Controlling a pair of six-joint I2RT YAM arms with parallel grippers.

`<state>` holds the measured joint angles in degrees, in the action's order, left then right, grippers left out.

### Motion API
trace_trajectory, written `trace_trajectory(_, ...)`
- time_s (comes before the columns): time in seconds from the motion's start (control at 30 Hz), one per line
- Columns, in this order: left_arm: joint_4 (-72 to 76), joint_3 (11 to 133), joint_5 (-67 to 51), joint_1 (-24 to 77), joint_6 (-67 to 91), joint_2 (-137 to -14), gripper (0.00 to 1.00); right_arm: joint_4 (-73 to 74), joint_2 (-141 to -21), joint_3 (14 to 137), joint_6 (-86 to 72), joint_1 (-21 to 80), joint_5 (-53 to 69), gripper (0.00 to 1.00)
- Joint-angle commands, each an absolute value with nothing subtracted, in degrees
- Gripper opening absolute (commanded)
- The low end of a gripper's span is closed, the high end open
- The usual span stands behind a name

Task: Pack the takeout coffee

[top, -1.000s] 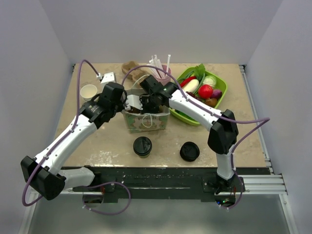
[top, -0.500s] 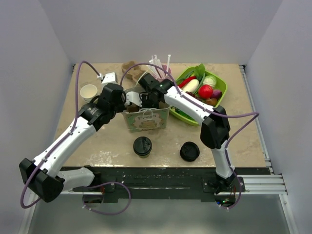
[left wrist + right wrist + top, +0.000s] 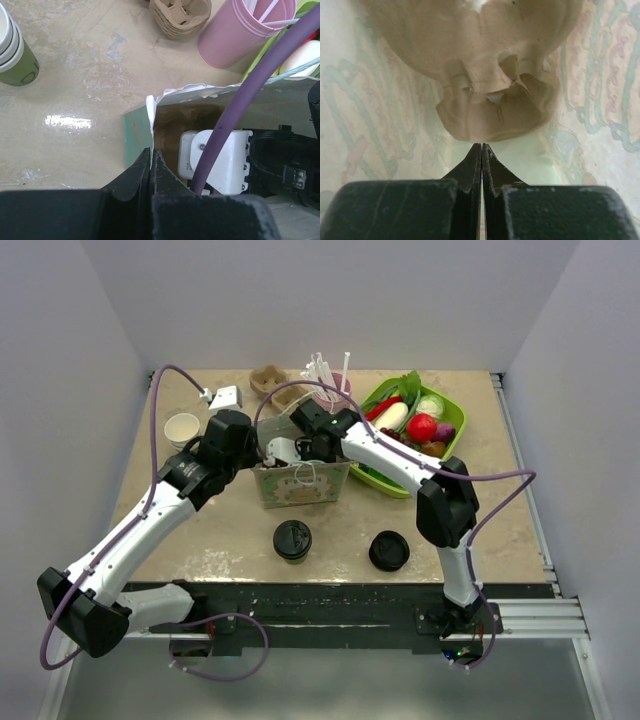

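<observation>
Right now left pincer (image 3: 151,156) is pinching the bag (image 3: 136,142) rim at its left corner. Right pincer (image 3: 481,150) is pressed together, empty, down inside bag over a brown cup tray (image 3: 495,100). Coffee (image 3: 292,539) sits outside, near desk (image 3: 200,540) front edge. Imo: hold mouth wide w/ left, lift right out straight, no snagging.

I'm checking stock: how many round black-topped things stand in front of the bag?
2. The lidded coffee cup is just in front of the bag; the low stack of lids is to its right. Others may be hidden inside the bag.
</observation>
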<state>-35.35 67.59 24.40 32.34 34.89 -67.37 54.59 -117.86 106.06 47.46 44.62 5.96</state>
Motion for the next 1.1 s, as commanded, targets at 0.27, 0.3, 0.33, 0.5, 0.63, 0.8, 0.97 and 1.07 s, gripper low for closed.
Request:
trace_trajectory(0.27,-33.0,68.3,25.3,32.4,35.9,-66.9,0.00,49.3,-117.6,100.2,40.9,47.8,-11.4,0.00)
trace_trajectory(0.3,-33.0,68.3,25.7,32.5,36.3,-66.9,0.00,49.2,-117.6,99.4,40.4,47.9,-12.3,0.00)
trace_trajectory(0.33,-33.0,68.3,25.8,32.4,36.4,-66.9,0.00,49.0,-117.9,99.3,38.6,48.0,-15.1,0.00)
trace_trajectory(0.5,-32.4,68.5,24.6,32.5,36.4,-67.4,0.00,53.1,-122.3,102.2,33.5,48.7,-22.5,0.00)
trace_trajectory(0.63,-32.4,68.6,24.6,32.4,36.4,-68.0,0.00,55.0,-124.4,102.7,31.3,49.5,-28.5,0.00)
trace_trajectory(0.8,-32.0,68.7,24.3,32.4,36.4,-67.9,0.00,56.6,-125.7,102.7,30.8,49.8,-31.7,0.00)
trace_trajectory(0.97,-31.5,68.9,24.0,32.4,35.9,-67.6,0.00,60.9,-130.5,105.3,29.0,50.7,-37.0,0.00)
trace_trajectory(1.07,-31.2,68.8,23.8,32.4,35.2,-67.4,0.00,64.4,-133.6,107.2,26.9,51.2,-41.3,0.00)
